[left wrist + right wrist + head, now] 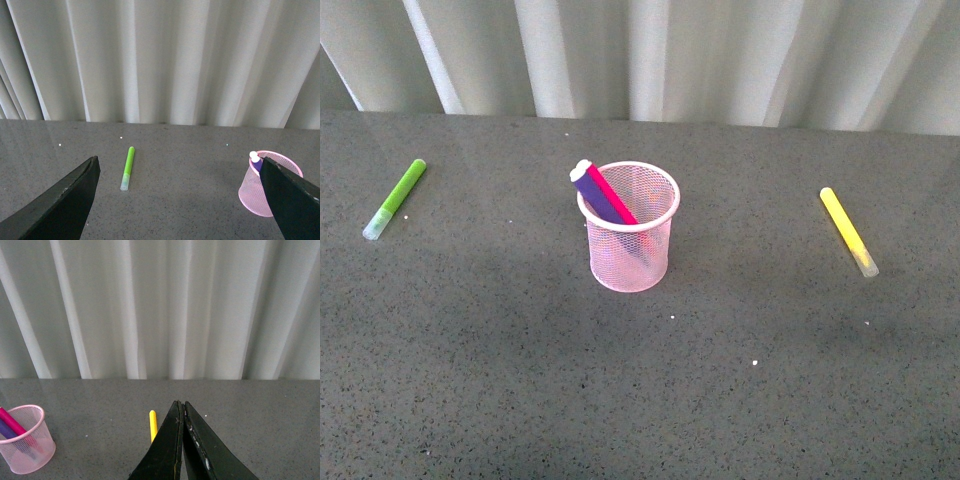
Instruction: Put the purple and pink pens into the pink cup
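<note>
The pink cup (630, 245) stands upright in the middle of the grey table. The purple pen (596, 198) and the pink pen (613, 196) lean together inside it, tops sticking out over its left rim. The cup also shows in the left wrist view (252, 192) and the right wrist view (27, 442), with the pens in it. Neither gripper shows in the front view. My left gripper (182, 200) is open and empty, its black fingers (65, 200) wide apart. My right gripper (181, 407) is shut and empty, well away from the cup.
A lime-green marker (396, 198) lies at the table's far left, also in the left wrist view (128, 168). A yellow marker (848, 231) lies at the far right, partly behind my right gripper in its wrist view (153, 425). A white curtain (650, 55) hangs behind the table.
</note>
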